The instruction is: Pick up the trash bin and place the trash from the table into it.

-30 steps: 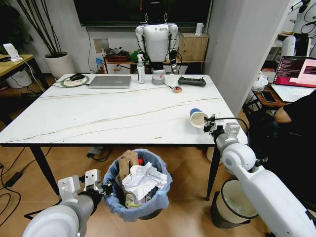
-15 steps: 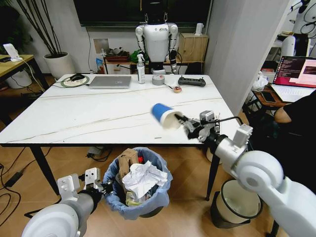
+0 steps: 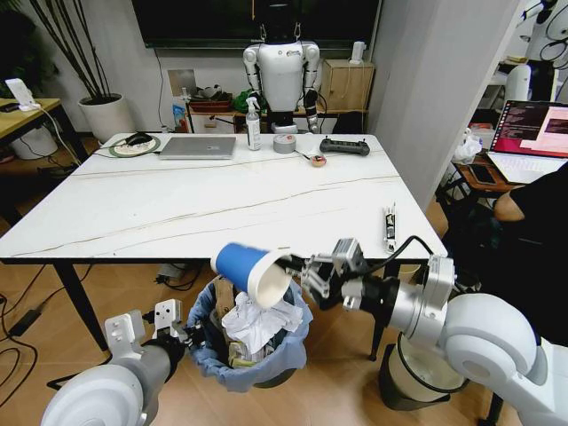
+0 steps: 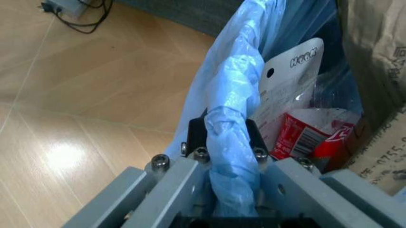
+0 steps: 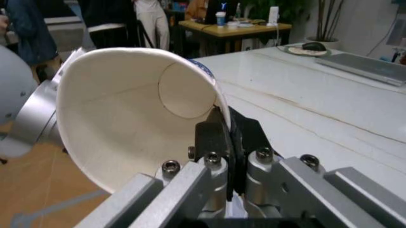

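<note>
From the head view, one blue paper cup (image 3: 251, 272) hangs tipped on its side just past the near edge of the marble-look table (image 3: 177, 209), directly above one of the two trash bins (image 3: 253, 368) on the floor. The right gripper (image 3: 297, 266) pinches the cup's white rim. The bin, lined with a crinkled light-blue bag, holds crumpled white paper (image 3: 257, 324) and a torn brown cardboard box (image 3: 227, 297). The left gripper (image 3: 182, 335) grips the bin's rim on the robot's left side.

From the left wrist view, the left gripper's two fingers (image 4: 197, 135) are closed narrowly on the bag-wrapped rim; inside lie a red-labelled plastic bottle (image 4: 304, 137) and a white hang-tag package (image 4: 288, 76).

From the right wrist view, the right gripper's fingers (image 5: 212, 137) are clamped on the cup's wall, one inside, one outside; the cup's interior is plain white.
</note>
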Controlling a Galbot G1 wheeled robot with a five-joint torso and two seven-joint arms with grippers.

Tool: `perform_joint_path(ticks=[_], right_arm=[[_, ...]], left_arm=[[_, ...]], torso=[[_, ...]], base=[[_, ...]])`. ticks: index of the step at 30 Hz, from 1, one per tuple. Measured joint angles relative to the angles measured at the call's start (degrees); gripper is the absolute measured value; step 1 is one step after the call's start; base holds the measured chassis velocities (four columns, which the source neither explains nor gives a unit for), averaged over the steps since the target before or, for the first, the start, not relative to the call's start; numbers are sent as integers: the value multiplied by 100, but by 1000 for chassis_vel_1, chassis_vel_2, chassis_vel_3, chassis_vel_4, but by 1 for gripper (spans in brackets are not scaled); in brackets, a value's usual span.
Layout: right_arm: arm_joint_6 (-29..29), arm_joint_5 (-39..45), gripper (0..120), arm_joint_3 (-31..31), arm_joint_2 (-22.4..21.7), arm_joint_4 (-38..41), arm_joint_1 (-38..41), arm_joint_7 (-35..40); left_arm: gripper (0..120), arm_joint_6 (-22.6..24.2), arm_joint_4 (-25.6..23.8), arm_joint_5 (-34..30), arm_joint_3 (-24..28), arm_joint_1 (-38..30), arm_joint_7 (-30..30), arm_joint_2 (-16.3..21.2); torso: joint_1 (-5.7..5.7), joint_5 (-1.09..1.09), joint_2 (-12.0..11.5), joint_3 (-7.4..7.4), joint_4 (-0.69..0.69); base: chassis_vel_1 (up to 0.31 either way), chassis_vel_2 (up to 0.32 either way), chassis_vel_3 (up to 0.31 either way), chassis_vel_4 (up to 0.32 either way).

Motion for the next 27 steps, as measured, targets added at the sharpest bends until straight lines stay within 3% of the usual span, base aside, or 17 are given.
perform_joint_path(ticks=[9,27], right_arm=[[-336,-605,0,-138,-26,-89,-59,3],[-304,-1768,0,-659,-90,-155,-128,-220]], left_arm=[[0,0,0,20,62,-27,-3,6],[0,0,0,5,66,-102,-4,67]], torso=[[1,0,-1,0,0],[1,0,-1,0,0]], base=[[0,0,0,0],[0,0,0,0]])
